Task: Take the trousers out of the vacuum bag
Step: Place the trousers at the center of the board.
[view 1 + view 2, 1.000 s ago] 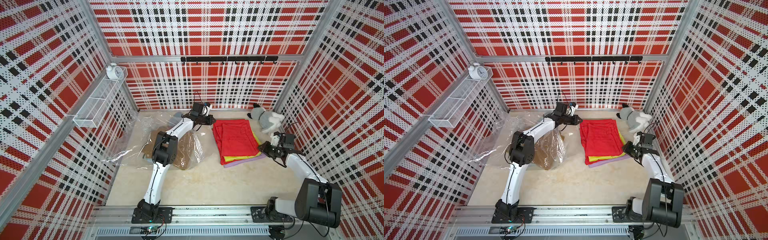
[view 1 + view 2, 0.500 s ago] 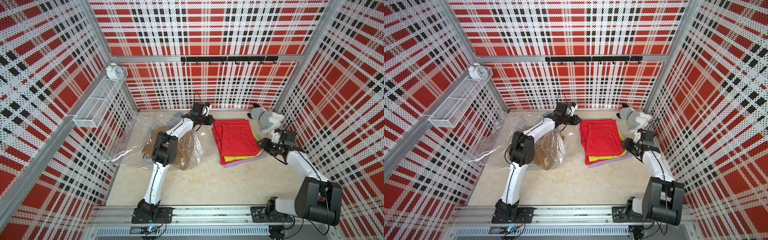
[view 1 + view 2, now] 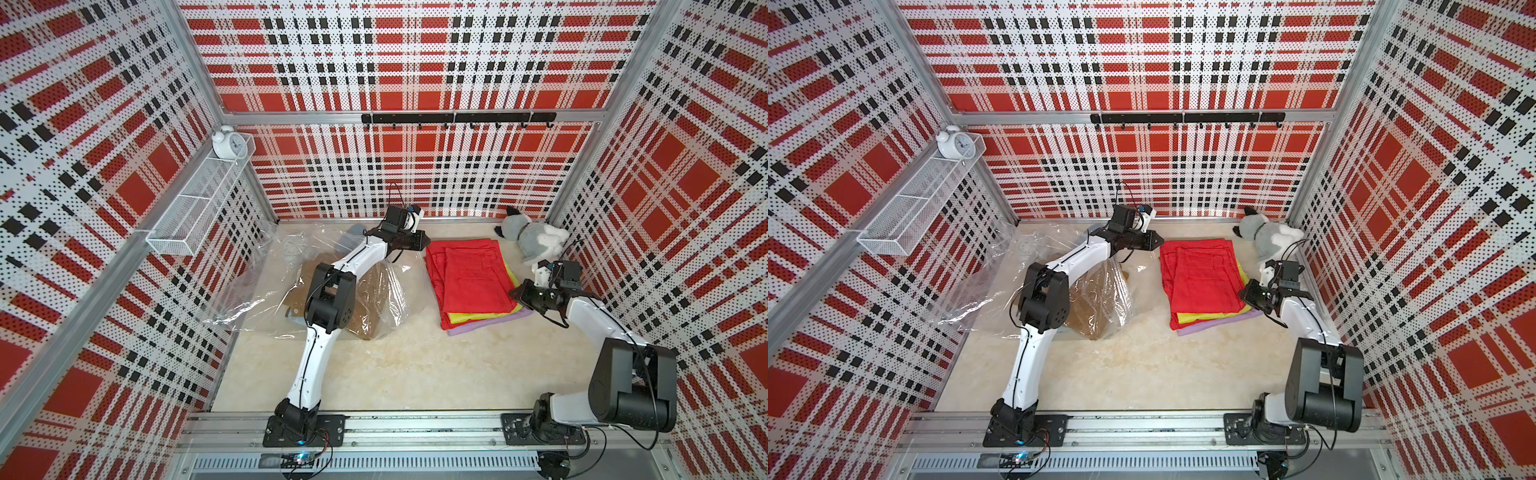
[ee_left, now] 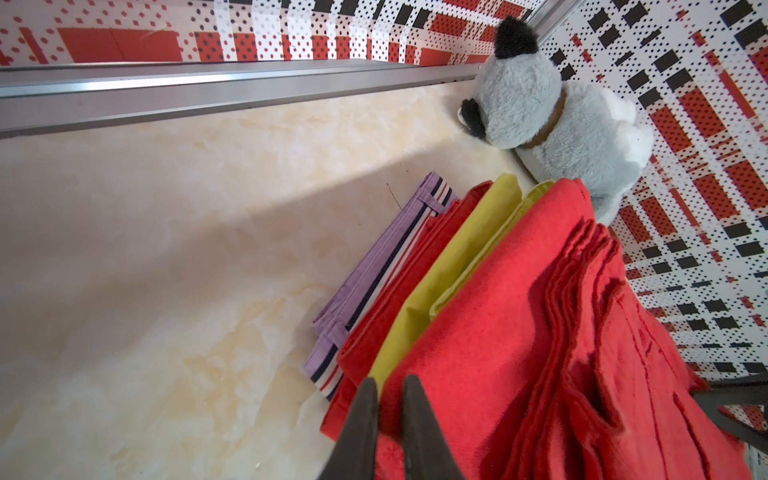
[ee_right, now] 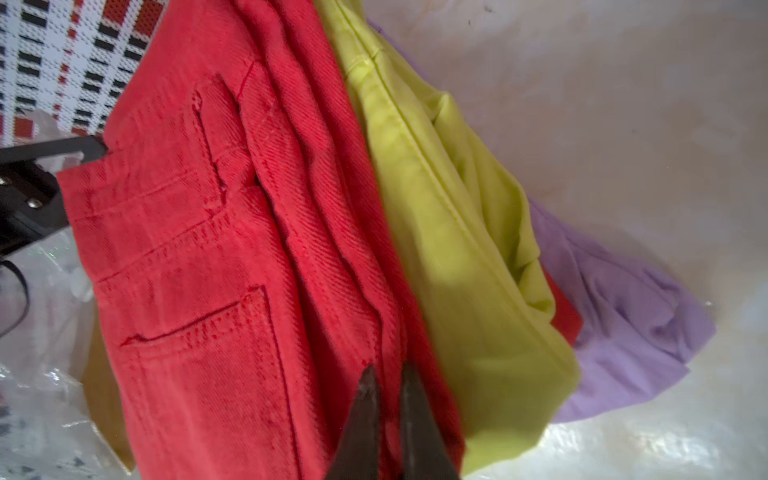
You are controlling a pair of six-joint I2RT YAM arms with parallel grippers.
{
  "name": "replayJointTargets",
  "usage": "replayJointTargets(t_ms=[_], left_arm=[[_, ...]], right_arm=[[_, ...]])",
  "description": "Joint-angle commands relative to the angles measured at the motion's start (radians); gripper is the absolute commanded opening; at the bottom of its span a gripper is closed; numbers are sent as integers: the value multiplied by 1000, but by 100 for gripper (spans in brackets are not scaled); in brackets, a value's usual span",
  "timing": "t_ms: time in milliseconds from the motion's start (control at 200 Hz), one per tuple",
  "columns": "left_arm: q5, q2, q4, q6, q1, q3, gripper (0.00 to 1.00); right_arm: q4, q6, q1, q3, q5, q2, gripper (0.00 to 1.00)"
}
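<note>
1. Showing only a narrow slit, the left gripper (image 4: 388, 386) sits at the far left corner of the red trousers (image 4: 519, 332). Red cloth fills the slit, so you may read this as a pinch on that corner, though the contact lies at the frame's edge.
2. Right gripper (image 5: 389, 374): jaws pressed together at the right-hand edge of the same red pair. You can make out no fold caught between them.
3. Pile between the two grippers: red on top, a yellow-green pair (image 3: 478, 318) under it, a lilac pair (image 3: 490, 326) at the bottom. It lies on the bare table (image 3: 395, 365), outside the plastic. Its long axis runs from the back wall toward the arms' mounting rail.
4. Vacuum bag (image 3: 249, 291): crumpled to the left of the pile, beneath the left arm's elbow. A brown pair (image 3: 374, 299) shows through the plastic and is still inside. A sliver of pale blue peeps from under it; what else the bag holds you cannot tell.
5. Deciding relation: what remains lies to the left of both sets of jaws, and the pile stands between it and the right gripper. Your left arm is the nearer, its forearm passing directly over the bag. The brown pair's long axis seems roughly parallel to the pile's. Which way the bag's mouth faces is not clear, so judge that before you reach in.
6. Plush toy (image 3: 532, 239): far right corner, just beyond the pile, no part of the job.
</note>
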Motion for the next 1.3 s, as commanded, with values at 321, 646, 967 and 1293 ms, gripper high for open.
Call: replayJointTargets(t_ms=[321, 646, 967, 1293], left_arm=[[-5, -28, 3, 45, -28, 2, 10], [-22, -48, 3, 72, -42, -8, 8], [-53, -87, 20, 86, -53, -21, 4], [-62, -105, 35, 87, -53, -78, 8]], right_arm=[[-117, -48, 10, 132, 108, -92, 0], [-160, -61, 8, 142, 156, -117, 0], [-178, -60, 8, 148, 200, -142, 0], [-169, -53, 8, 99, 212, -104, 1]])
